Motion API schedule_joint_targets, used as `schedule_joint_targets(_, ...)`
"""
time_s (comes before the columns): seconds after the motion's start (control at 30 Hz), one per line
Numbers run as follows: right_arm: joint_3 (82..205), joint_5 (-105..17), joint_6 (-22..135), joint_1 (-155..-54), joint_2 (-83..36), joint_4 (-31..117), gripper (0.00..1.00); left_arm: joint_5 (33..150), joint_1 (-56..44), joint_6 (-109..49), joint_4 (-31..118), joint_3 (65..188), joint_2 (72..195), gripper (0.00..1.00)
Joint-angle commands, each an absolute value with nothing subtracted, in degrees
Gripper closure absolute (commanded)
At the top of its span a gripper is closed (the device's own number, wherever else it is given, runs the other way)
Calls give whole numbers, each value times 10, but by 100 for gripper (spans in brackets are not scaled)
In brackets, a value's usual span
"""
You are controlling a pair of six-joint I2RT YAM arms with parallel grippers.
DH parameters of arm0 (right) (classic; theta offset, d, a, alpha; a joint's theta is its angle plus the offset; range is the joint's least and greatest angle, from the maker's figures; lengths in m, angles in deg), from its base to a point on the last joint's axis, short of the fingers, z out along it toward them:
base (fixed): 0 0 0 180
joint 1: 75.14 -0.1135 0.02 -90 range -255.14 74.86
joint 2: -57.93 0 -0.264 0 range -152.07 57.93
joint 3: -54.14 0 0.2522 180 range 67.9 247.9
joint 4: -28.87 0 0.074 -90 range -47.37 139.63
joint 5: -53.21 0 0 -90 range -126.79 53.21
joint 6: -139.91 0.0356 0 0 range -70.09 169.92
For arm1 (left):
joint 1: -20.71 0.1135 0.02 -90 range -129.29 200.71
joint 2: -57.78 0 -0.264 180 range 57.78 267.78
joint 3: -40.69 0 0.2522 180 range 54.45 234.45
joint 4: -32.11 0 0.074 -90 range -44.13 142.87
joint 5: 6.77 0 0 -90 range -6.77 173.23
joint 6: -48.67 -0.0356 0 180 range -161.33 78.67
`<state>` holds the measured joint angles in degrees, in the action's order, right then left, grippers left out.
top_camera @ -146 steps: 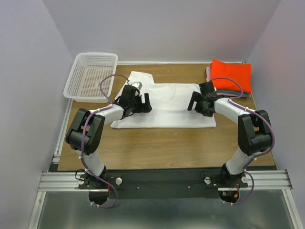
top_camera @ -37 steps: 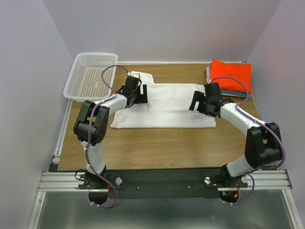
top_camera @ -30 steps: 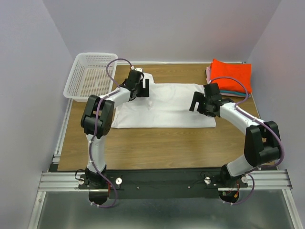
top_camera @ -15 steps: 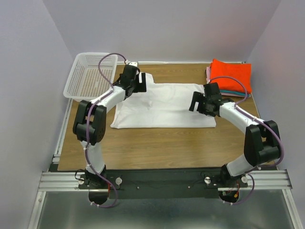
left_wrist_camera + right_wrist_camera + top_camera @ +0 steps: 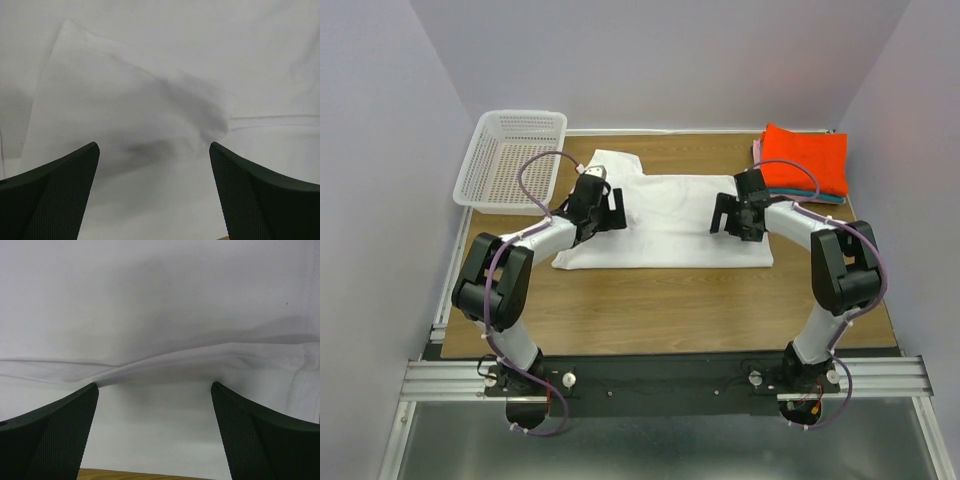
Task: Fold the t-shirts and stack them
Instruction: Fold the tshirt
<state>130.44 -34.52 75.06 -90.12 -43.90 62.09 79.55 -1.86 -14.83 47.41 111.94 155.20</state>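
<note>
Wooden table (image 5: 670,300): left gripper (image 5: 610,212) and right gripper (image 5: 723,217), both wide and empty, over white t-shirt (image 5: 665,225); orange-topped stack (image 5: 805,160) nearby.

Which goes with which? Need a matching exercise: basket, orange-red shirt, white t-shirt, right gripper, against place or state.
Things:
1. white mesh basket
2. orange-red folded shirt
3. white t-shirt
4. right gripper

Place or state:
A. lying flat, mid-table
B. far-left corner of the table
C. open, over white cloth
D. far-right corner

Pairs: 1-B, 2-D, 3-A, 4-C
</note>
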Motion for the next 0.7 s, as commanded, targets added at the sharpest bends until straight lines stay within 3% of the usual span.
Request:
schedule_joint_targets(0.0,1286,-354,753,-900,-441,621,0,804,-28,-117,452,1096,1552,2)
schedule_joint_targets(0.33,1144,-360,787,-902,-309,619,0,810,-46,-21,510,945,1473,2)
schedule_joint_targets(0.67,1020,-408,830,-908,-163,628,0,785,-122,66,576,891,1368,2)
